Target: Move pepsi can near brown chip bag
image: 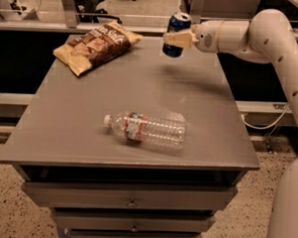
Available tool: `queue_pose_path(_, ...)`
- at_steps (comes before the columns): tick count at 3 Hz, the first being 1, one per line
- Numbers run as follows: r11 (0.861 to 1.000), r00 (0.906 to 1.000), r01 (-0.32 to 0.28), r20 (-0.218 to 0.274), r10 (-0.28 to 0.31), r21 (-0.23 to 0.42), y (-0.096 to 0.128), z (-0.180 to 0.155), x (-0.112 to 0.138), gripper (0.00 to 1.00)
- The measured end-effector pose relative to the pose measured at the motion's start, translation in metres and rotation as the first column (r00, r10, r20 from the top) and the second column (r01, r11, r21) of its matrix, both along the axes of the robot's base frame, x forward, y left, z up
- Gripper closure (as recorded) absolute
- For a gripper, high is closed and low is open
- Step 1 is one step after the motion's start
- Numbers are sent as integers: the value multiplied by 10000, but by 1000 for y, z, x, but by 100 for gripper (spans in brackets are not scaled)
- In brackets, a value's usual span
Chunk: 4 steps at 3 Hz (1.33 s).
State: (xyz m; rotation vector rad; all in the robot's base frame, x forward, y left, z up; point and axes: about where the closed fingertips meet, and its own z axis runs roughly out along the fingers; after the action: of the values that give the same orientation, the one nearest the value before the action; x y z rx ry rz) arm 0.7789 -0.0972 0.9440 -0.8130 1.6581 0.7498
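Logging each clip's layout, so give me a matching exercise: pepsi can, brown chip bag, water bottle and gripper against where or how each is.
Things:
1 pepsi can
2 brown chip bag
3 water bottle
4 gripper

States:
A lying on its side, mid-table
B flat at the far left corner
C cream, shut, reaching in from the right
D dark blue, gripped at the far right edge

Pairs: 1-D, 2-B, 3-A, 4-C

Bare grey tabletop (141, 66) lies between the crinkled brown chip bag (95, 45) and the cream gripper (175, 39) clamping the dark blue pepsi can (178, 24) at the far edge. A clear plastic water bottle (148, 130) lies well apart, nearer the front.
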Motion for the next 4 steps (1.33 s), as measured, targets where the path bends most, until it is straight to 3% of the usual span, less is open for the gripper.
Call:
queue_pose_path(1,9996,9987,-295,416,293,46,49,14,2,100)
queue_pose_path(2,9956,9961,-664,534,700,-667,101,6,8,100)
queue_pose_path(4,9823,9935,-1049,280,1105,-1551,156,-30,20,100)
